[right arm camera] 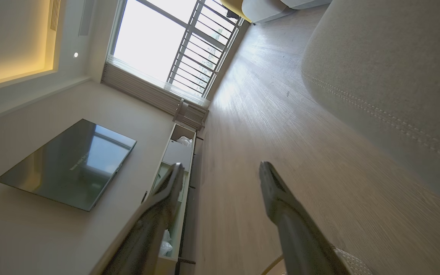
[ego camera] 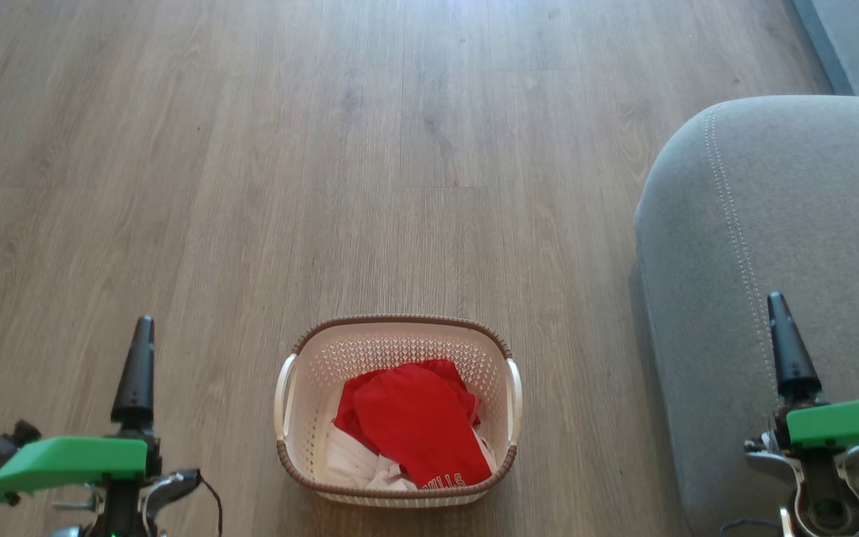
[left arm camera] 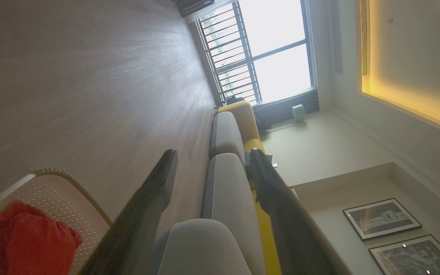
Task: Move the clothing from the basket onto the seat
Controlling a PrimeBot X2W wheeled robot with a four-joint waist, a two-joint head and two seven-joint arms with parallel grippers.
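Left wrist view: the left gripper [left arm camera: 213,152] has its two dark fingers spread wide with nothing between them. In the right wrist view the right gripper [right arm camera: 221,165] is just as wide and also holds nothing.

In the head view the left gripper sits low at the left over the wood floor [ego camera: 325,149], and the right one low at the right, over the near edge of the seat [ego camera: 795,224].

Between them, close to the robot, stands one basket [ego camera: 400,319]. It is cream with perforated walls, a brown woven-look rim and two pale handles, one at each short end, so its long axis runs left to right.

Inside lies the clothing [ego camera: 418,425], crumpled. A red piece is on top, slanting from far left to near right, with white lettering at its near hem. More red shows behind it and white fabric at the near left. I cannot tell how many garments there are.

The nearest grey seat is to the basket's right, apart from it, with its double stitching running away from the robot.
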